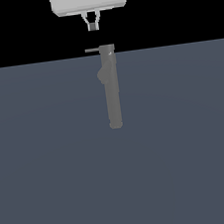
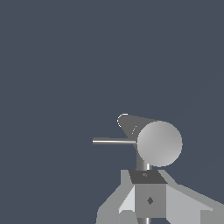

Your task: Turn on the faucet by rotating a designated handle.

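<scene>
Exterior view showed the faucet (image 1: pixel 111 89) as a slim matte grey column standing just right of the frame's centre, its rounded end low on the dark blue-grey surface (image 1: pixel 51 167) and its short cap at the line where that surface met the black background. A small rounded bump sat on the column's left side, a little below the cap. The handle (image 1: pixel 92 50), a thin straight rod, stuck out level from the cap toward the exterior view's left. At the top centre of the frame hung the wide light-grey gripper (image 1: pixel 93 26), its two fingers narrowing downward until their tips lay close together, apart from the cap and the handle with black background between; a small grey block sat between the tips, though I could not tell if they were fully clenched. Wrist view showed the faucet (image 2: pixel 159 143) end-on as a pale round disc, the handle (image 2: pixel 113 141) jutting from it, and the gripper (image 2: pixel 148 200) in the foreground with its pale fingers (image 2: pixel 183 203) beside a grey block.
</scene>
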You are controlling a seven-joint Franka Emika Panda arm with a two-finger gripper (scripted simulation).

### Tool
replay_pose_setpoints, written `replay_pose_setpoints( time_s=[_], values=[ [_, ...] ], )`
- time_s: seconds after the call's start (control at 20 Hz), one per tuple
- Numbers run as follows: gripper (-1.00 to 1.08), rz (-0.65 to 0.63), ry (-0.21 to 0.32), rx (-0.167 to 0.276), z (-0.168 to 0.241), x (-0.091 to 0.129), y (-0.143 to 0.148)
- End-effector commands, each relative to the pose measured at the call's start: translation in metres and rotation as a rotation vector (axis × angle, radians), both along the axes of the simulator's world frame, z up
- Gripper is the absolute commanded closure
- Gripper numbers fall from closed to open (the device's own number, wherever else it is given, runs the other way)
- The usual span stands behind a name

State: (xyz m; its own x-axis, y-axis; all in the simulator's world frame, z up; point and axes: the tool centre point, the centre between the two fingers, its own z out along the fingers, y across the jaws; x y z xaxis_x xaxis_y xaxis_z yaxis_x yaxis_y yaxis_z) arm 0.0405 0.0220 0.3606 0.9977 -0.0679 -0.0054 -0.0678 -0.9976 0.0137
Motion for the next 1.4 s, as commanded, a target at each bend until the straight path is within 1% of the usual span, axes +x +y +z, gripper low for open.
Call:
replay_pose_setpoints(
  time_s=[0.0, 0.3, 0.65, 0.95, 1.35],
  values=[
    [1.08, -0.004, -0.003, 0.003, -0.015, 0.016, 0.004],
    [1.08, -0.011, -0.005, 0.009, -0.043, 0.040, 0.010],
    [1.08, -0.014, -0.006, 0.013, -0.059, 0.053, 0.013],
    [1.08, -0.015, -0.006, 0.013, -0.060, 0.053, 0.013],
    [1.08, -0.015, -0.006, 0.013, -0.060, 0.032, 0.021]
  ],
)
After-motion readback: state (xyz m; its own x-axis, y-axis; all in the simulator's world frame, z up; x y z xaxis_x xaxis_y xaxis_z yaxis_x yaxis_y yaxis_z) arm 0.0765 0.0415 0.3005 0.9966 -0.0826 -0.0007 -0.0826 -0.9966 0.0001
